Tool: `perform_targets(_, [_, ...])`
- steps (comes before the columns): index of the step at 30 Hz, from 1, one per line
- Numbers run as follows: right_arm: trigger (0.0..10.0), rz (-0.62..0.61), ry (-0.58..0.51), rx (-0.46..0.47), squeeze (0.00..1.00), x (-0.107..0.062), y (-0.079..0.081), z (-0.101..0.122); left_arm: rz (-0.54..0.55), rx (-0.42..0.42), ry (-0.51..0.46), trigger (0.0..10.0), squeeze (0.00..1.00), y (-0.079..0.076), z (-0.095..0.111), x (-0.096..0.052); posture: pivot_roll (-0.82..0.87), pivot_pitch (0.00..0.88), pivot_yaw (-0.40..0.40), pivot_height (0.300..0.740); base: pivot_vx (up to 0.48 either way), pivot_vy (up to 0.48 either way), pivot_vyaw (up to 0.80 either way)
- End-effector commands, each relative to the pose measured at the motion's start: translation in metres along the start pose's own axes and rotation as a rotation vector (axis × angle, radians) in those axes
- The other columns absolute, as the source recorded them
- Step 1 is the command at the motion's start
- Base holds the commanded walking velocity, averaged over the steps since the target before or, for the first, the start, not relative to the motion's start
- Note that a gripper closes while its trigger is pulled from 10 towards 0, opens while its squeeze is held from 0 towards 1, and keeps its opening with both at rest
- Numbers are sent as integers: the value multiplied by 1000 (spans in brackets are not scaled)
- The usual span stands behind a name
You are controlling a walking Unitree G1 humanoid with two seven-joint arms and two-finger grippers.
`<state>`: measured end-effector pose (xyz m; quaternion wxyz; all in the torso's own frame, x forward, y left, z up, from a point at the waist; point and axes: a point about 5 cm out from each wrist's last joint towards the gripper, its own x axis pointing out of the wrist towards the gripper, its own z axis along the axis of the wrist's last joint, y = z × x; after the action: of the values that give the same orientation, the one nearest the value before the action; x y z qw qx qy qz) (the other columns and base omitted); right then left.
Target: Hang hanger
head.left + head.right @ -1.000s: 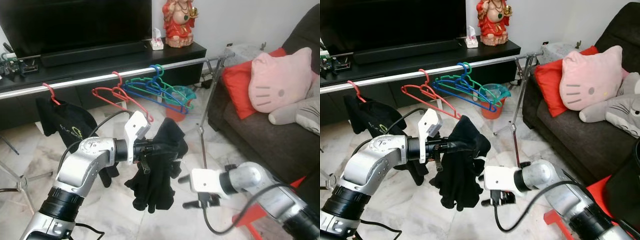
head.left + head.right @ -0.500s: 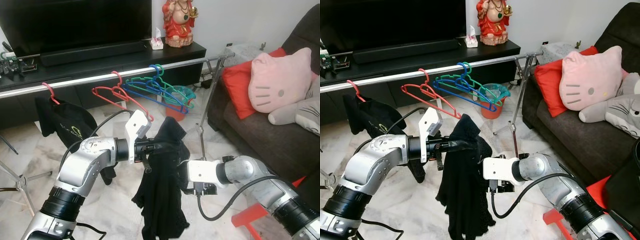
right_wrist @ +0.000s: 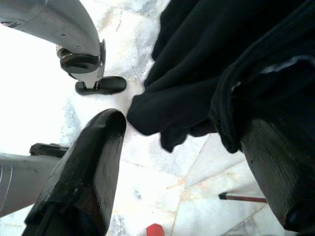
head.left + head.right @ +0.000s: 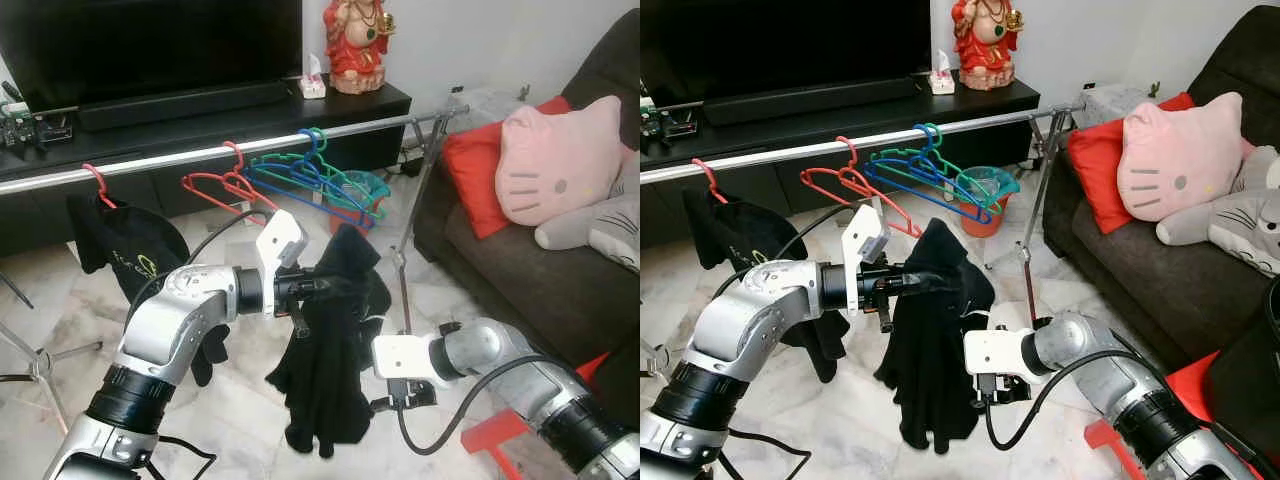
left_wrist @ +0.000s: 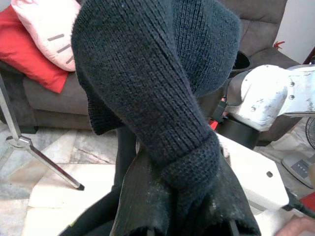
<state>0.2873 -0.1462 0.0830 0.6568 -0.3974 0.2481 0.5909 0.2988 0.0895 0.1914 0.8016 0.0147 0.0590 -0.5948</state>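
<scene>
Left eye view: the left hand (image 4: 318,290) is clenched on a black garment (image 4: 330,370), whose cloth hides the fingertips and any hanger inside. The rail (image 4: 200,155) crosses at 12 o'clock, carrying coloured hangers (image 4: 310,180).

Right eye view: the right hand (image 4: 985,385) sits beside the garment's lower edge.

Right wrist view: its fingers (image 3: 83,167) are spread apart, released, with floor (image 3: 162,167) between them.

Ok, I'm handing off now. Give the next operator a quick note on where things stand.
Left gripper: out in front at mid height, shut on the black garment, which hangs from it.
Right gripper: open, low beside the garment's lower edge, holding nothing.
Rail: carries red hangers, blue and green hangers and one black shirt at its left end.
Done: garment lifted.
Left: hang it on the rail.
</scene>
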Motion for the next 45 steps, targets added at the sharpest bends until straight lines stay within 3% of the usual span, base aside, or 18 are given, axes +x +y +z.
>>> perform_targets(1, [10000,-27,-4,-12,0,-4,-8,3,-24,59,-47,10000,0,-2,21,1,-29,0,-16,740,0,0,0])
perform_targets(5, [10000,-42,-11,-14,0,-4,-11,3,-26,62,-48,10000,0,-3,21,1,-29,0,-16,740,0,0,0])
perform_targets(11, [10000,-191,-23,-24,0,-10,-30,6,-25,70,-59,10000,0,-3,24,2,-28,0,-18,740,0,0,0])
perform_targets(24, [10000,-82,-28,-13,0,-5,-21,1,-23,81,-66,10000,0,-3,28,2,-24,0,-23,740,0,0,0])
perform_targets(33, [10000,-71,-34,-10,0,-5,-20,0,-23,81,-67,10000,0,-3,28,2,-23,0,-24,740,0,0,0])
perform_targets(34, [4196,-50,-65,8,0,-4,-18,-1,-22,85,-71,10000,0,-3,29,3,-22,0,-25,740,0,0,0])
perform_targets(35, [4118,-45,-78,20,0,-4,-18,-1,-21,86,-73,10000,0,-3,30,3,-20,0,-26,740,0,0,0])
perform_targets(37, [0,-41,-90,33,0,-4,-18,0,-20,87,-74,10000,0,-2,30,3,-20,0,-26,740,0,0,0])
perform_targets(45, [0,-25,-88,36,0,-4,-15,-3,-16,91,-80,10000,0,-2,32,3,-20,0,-26,740,0,0,0])
